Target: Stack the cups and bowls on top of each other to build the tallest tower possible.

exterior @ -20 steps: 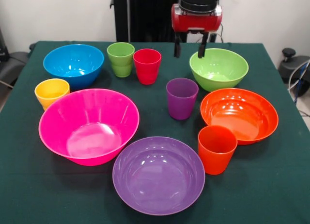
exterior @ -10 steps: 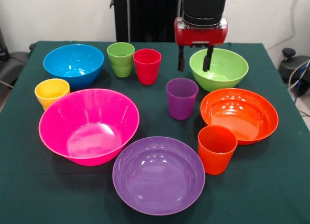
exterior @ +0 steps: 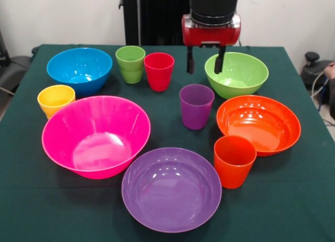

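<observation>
The open black two-fingered pincer [exterior: 205, 60] hangs over the gap between the glossy red plastic cup [exterior: 158, 70] and the wide green plastic bowl [exterior: 236, 74]. Below it the dark green counter [exterior: 172, 116] lies bare down to the purple plastic cup [exterior: 196, 105]. A free strip of cloth runs between the big pink plastic bowl [exterior: 96, 136] and that purple cup.
</observation>
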Controlling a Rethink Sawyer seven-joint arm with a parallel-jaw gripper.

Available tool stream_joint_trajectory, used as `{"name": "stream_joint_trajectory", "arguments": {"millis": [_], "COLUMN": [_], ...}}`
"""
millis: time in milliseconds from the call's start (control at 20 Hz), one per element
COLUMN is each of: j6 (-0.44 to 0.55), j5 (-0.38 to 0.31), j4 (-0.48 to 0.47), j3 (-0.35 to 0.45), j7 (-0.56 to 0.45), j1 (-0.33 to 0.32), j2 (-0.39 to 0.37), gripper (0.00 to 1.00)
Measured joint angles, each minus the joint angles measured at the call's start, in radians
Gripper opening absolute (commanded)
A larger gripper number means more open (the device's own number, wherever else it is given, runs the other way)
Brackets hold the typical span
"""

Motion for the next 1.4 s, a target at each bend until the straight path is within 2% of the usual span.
{"name": "stream_joint_trajectory", "arguments": {"millis": [400,750,1400], "j6": [0.065,0.079,0.099], "j5": [-0.004,-0.027,-0.088], "j4": [-0.010,-0.036,-0.141], "j3": [0.014,0.022,0.067], "j7": [0.000,0.000,0.000], "j1": [-0.038,-0.068,-0.119], "j2": [-0.051,-0.067,0.014], "gripper": [1.00,1.00,1.00]}}
